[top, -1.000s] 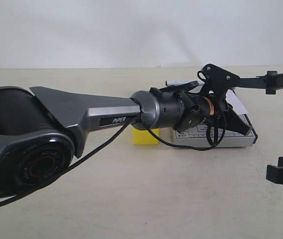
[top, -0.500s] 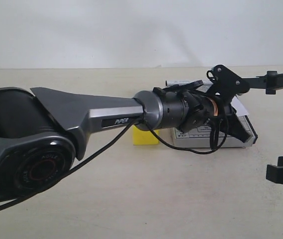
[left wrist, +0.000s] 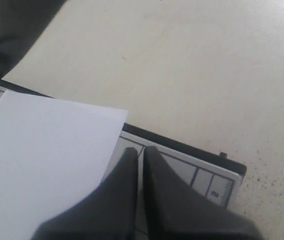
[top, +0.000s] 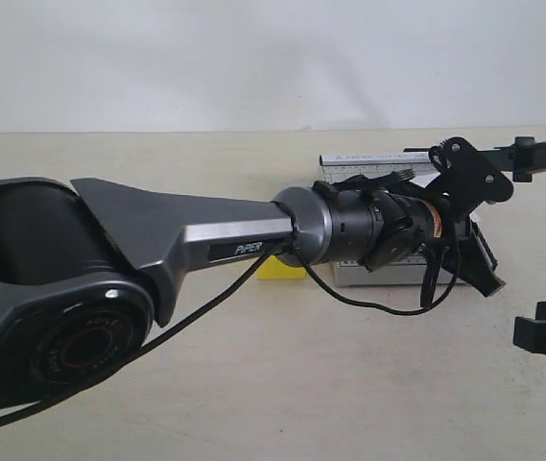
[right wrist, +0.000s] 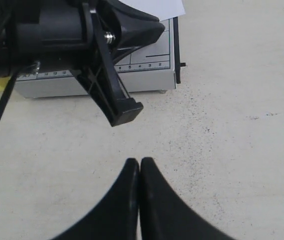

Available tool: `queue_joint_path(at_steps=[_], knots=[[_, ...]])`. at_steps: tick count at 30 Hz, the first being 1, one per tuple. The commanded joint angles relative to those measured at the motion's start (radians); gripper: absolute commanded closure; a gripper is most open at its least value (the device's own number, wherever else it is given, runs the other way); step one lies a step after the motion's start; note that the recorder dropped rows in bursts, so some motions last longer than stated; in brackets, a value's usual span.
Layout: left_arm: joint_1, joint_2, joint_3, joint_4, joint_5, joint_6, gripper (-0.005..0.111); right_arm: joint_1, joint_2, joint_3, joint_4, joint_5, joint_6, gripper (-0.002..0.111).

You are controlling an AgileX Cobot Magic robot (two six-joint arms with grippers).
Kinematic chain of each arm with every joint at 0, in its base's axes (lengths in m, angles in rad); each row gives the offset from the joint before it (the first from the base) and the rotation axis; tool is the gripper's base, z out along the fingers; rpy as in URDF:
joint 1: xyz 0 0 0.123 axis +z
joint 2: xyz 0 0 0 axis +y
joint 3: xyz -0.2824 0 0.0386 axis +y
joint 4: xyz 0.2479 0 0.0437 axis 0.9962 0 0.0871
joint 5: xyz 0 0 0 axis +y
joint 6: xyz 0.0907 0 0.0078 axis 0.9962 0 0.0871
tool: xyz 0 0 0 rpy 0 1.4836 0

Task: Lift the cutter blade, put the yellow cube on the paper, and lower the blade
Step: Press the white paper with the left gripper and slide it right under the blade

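Exterior view. Shows left arm [top: 205, 230] stretched level over the tabletop [top: 253, 384], left gripper [top: 486, 276] tipped down at the right end of the cutter base [top: 378, 277]; yellow cube [top: 274, 270] on the tabletop just beside the base's left end, mostly behind the arm. Left wrist view. Finds jaws shut, empty, above the paper [left wrist: 47, 160] on the base; cutter blade [left wrist: 181, 145] raised, away from the base's edge. Right wrist view. Finds right gripper [right wrist: 140, 162] near the base, jaws shut, empty.

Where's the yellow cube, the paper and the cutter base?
yellow cube [top: 277, 270]: exterior view, front face.
paper [left wrist: 47, 150]: left wrist view, middle of sheet.
cutter base [right wrist: 142, 82]: right wrist view, front wall.
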Motion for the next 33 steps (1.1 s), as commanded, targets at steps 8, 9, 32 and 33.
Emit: queue_joint_path(at_steps=[8, 9, 32, 33], knots=[[0.053, -0.052, 0.006, -0.008, 0.008, -0.327, 0.102, -0.003, 0.000, 0.000, 0.001, -0.006, 0.009, 0.108], [0.065, -0.052, 0.006, -0.008, 0.000, -0.347, 0.102, -0.003, 0.000, 0.000, 0.001, -0.006, 0.009, 0.108], [0.110, 0.033, 0.006, 0.152, 0.023, -0.719, 0.102, -0.003, 0.000, 0.000, -0.001, -0.006, -0.020, 0.108], [0.113, 0.033, 0.006, 0.155, 0.021, -0.719, 0.102, -0.003, 0.000, 0.000, -0.001, -0.006, -0.020, 0.108]])
